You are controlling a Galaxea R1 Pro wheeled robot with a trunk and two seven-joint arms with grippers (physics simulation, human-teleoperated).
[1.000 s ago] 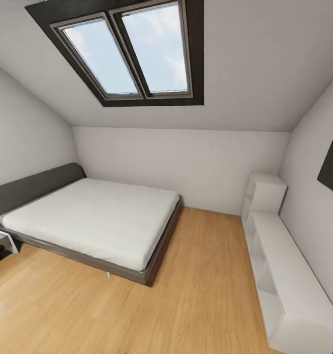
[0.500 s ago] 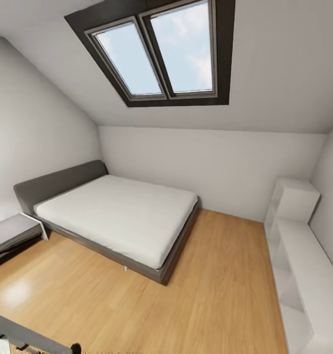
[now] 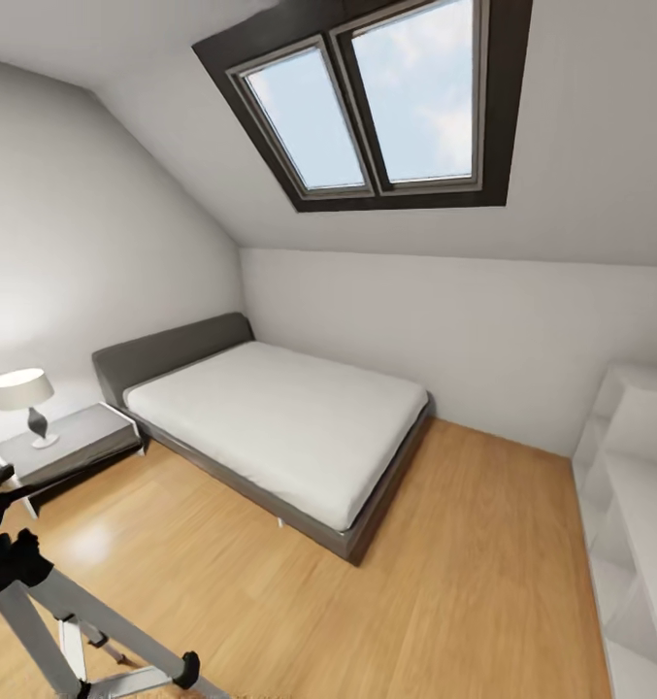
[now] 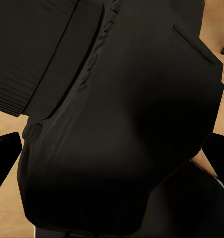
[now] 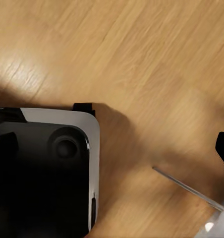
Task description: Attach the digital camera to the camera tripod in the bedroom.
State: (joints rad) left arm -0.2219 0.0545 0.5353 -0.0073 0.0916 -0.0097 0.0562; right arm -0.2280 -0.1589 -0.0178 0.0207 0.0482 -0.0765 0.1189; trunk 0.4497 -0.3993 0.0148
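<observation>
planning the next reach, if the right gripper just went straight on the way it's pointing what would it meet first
Most likely the wood floor. The right wrist view looks down onto bare boards, with the robot's own black and white base off to one side and a thin silver rod off to the other. Depth is unclear, so this is a guess.

Head camera panned left across the bedroom between frames; the apparent shifts below were view motion, not object motion. Skylight [image 3: 386,107] and bed [image 3: 279,422] slid rightward in frame. White shelf unit [image 3: 639,505] ran partly off the right edge. Nightstand [image 3: 71,447] came fully into view, with a lamp [image 3: 22,398] on it. Camera tripod [image 3: 47,602] entered at lower left: black head, silver legs.
</observation>
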